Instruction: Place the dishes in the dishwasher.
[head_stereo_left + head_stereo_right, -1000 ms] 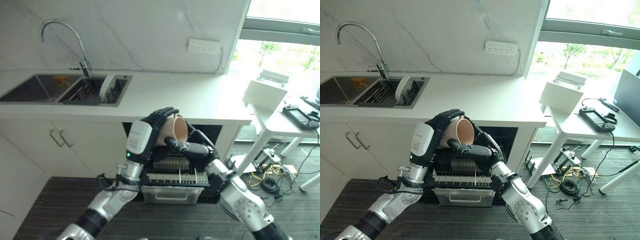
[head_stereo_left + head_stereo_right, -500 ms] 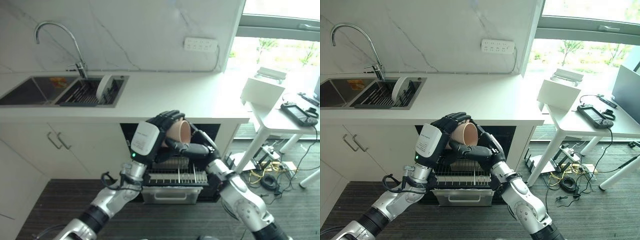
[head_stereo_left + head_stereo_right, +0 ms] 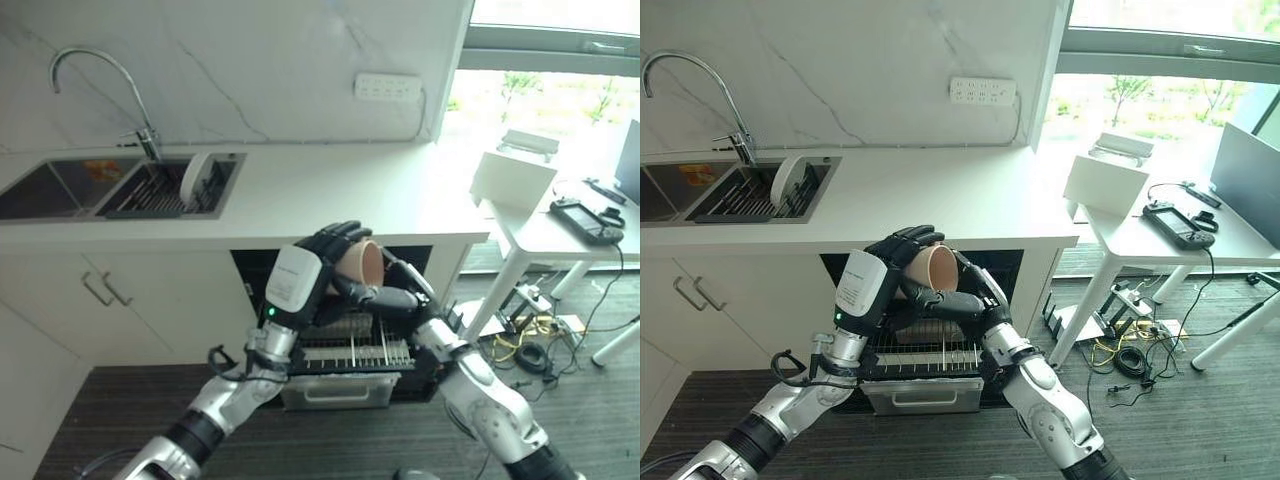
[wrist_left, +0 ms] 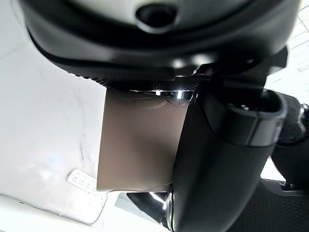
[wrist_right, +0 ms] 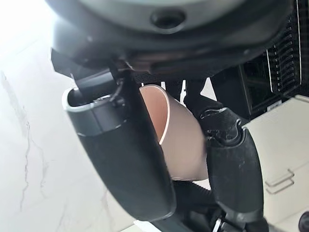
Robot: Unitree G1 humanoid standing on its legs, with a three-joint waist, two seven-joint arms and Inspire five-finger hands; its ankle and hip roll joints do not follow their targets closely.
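Note:
A tan cup [image 3: 361, 265] hangs on its side above the pulled-out dishwasher rack [image 3: 350, 352], just in front of the counter edge. My left hand [image 3: 318, 252] comes in from the lower left with its fingers curled over the cup's wall [image 4: 137, 145]. From the right, my right hand [image 3: 388, 297] meets it, thumb and fingers closing round the same cup [image 5: 178, 145]. A white plate [image 3: 197, 176] stands upright in the sink's drain rack [image 3: 160, 190].
The white counter [image 3: 330, 195] overhangs the dishwasher opening. Cabinet doors [image 3: 120, 300] lie to the left. A white side table [image 3: 560, 230] with a box [image 3: 512, 180] stands at the right, with cables [image 3: 530, 340] on the floor beneath it.
The camera has swung a little to the right. My left hand keeps hold of the cup above the rack while my right closes on it, and the cup has turned slightly, with less of its opening showing.

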